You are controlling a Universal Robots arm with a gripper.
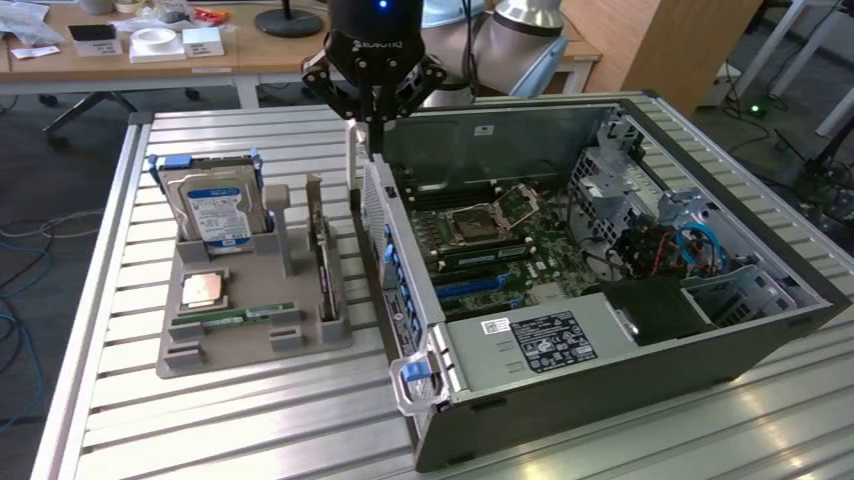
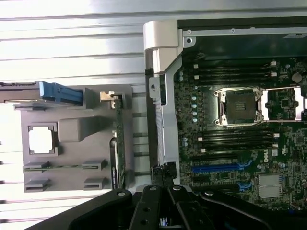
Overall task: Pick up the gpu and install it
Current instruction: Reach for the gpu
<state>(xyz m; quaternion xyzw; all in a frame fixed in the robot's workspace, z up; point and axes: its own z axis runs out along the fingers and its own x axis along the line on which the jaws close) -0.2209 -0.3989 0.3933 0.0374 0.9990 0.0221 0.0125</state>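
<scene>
The gripper (image 1: 375, 125) hangs vertical over the computer case's (image 1: 601, 395) wall; jaws pressed together, empty. The gpu (image 1: 322, 250) stands upright in the grey holder (image 1: 214, 350).

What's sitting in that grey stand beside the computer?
A blue-labelled hard drive upright, a square chip lying flat, a RAM stick, and the gpu standing on edge. The grey stand hides the lower edges of the drive and gpu in its slots.
</scene>
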